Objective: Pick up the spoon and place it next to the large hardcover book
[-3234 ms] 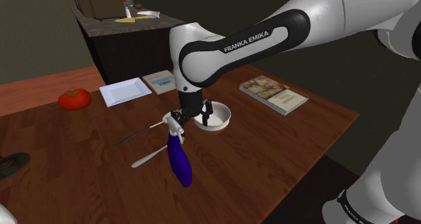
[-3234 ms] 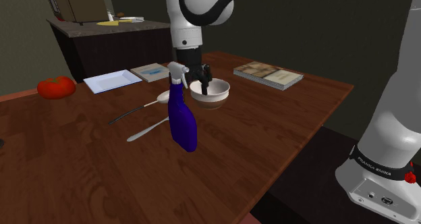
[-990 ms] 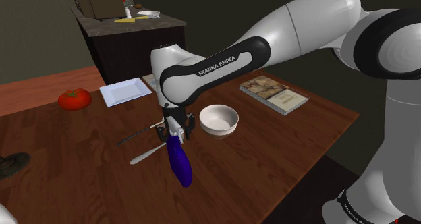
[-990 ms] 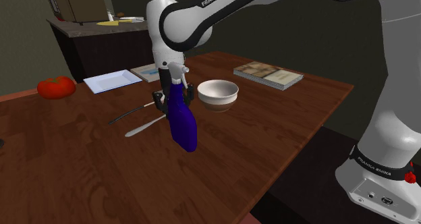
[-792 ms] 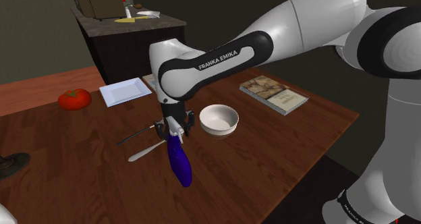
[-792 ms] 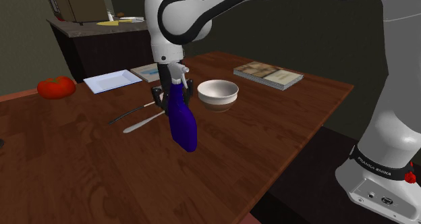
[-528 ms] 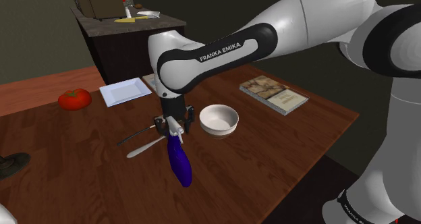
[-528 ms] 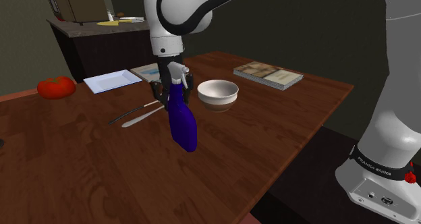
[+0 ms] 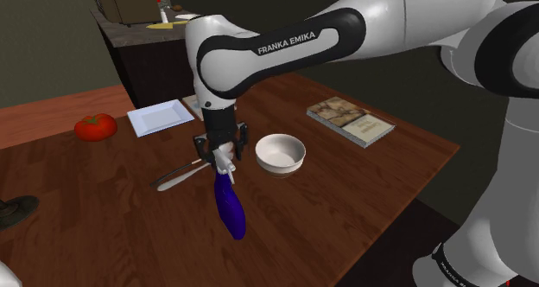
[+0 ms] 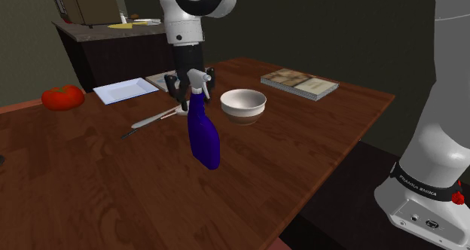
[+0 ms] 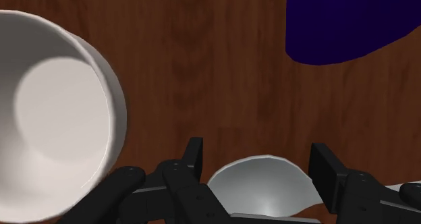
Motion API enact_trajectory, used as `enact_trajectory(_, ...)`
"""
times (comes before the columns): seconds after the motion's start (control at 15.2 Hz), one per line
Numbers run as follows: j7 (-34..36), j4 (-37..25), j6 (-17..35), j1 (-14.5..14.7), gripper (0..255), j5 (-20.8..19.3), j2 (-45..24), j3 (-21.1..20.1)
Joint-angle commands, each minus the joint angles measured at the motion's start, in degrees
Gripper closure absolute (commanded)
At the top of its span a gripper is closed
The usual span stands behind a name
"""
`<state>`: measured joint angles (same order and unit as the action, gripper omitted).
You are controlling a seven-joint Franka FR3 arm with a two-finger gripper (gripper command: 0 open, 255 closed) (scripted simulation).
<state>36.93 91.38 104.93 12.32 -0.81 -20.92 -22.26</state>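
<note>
The spoon [image 11: 260, 189] sits bowl-first between the fingers of the pincer [image 11: 258, 152], which is clamped on the bowl's two edges. Its pale handle [image 10: 154, 119] slants out and down toward the wooden surface [image 9: 345, 199]; whether the handle's tip touches the wood, I cannot tell.

It looks thin, stiff and light, so weight should be no trouble. The smooth, curved bowl is a poor place to grip, though. With the long handle hanging off to one side, the spoon may pivot or slip in the fingers, and a hold nearer the neck would probably be steadier.

Just beside the pincer stands a blue spray bottle [image 9: 229, 203], tall enough to be knocked. On the other side is a white bowl [image 9: 281, 153].

The large hardcover book [image 9: 350, 119] lies flat beyond the bowl, well apart from the spoon and near the surface's far edge, with bare wood around it for setting the spoon down.
</note>
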Motion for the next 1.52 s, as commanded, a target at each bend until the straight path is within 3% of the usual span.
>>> enact_trajectory(0.0,0.0,-0.7,-1.0,0.0,255,0.1,0.3,0.0)
enact_trajectory(0.79,-15.1,28.5,4.7,-9.2,255,7.8,24.0,3.7)
enact_trajectory(1.45,-28.3,44.6,4.2,-13.8,255,8.6,39.6,11.3)
